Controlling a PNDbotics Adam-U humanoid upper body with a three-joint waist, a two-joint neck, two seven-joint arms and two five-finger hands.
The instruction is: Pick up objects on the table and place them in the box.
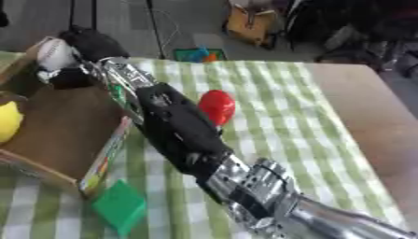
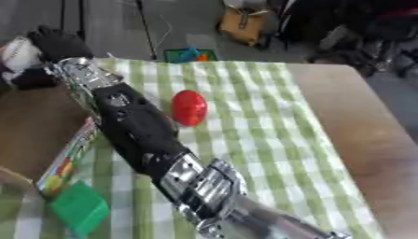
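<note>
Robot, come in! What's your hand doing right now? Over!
Right hand curled on white ball, over the box. Red object and green object wait on the cloth. Left hand not in view. Nothing blocking.

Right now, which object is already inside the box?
The yellow object, at the box's left edge; the red object and green object lie on the tablecloth.

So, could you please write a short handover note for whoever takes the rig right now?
Right hand: reached across over the cardboard box, curled round a white ball at the box's far edge.
Left hand: not in view.
Done: a yellow thing lies in the box.
Left: release the ball into the box; then the red thing on the checked cloth and the green thing beside the box's near corner.
</note>
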